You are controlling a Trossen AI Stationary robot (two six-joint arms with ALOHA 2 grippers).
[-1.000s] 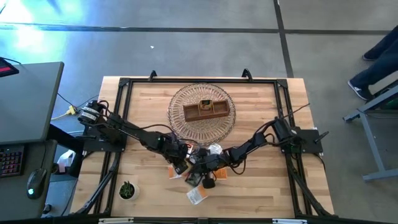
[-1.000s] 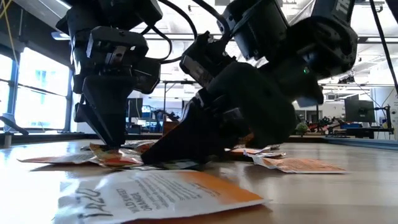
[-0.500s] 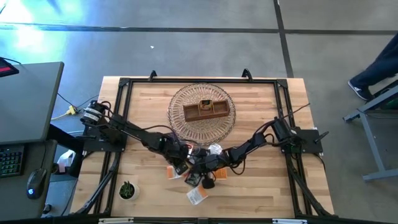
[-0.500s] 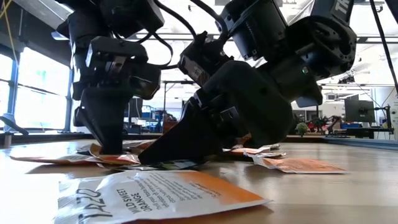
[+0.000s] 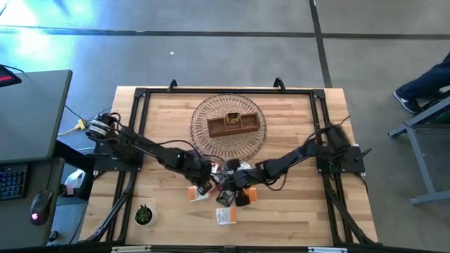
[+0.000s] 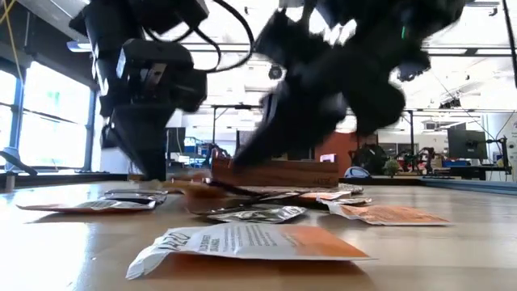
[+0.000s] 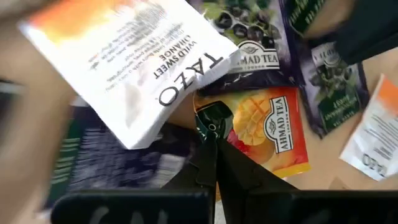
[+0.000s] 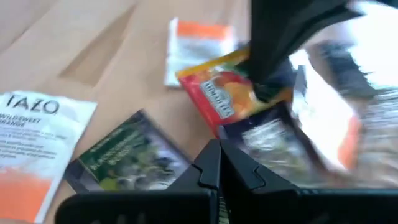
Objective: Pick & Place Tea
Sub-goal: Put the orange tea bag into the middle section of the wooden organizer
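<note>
Left gripper (image 7: 208, 134) has snapped its fingers together on the corner of the orange Ahmad Tea sachet (image 7: 267, 134), pinching it down in the pile, where a second ago the jaws stood apart. Right gripper (image 8: 214, 158) is closed with nothing between its fingers, and it has lifted off the heap; the low view now shows daylight under it, though that arm is blurred there.

The white-and-orange sachet (image 5: 225, 217) at the near side has slid a little farther from the table edge. It reads "TAZO WILD SWEET ORANGE". Purple sachets (image 7: 252, 34) carry "AHMAD TEA" too.

Both arms reach inward from their side mounts, elbows low, meeting over the tea sachets (image 5: 228, 184) just in front of the wire basket (image 5: 204, 112) holding the wooden box (image 5: 232, 125).
</note>
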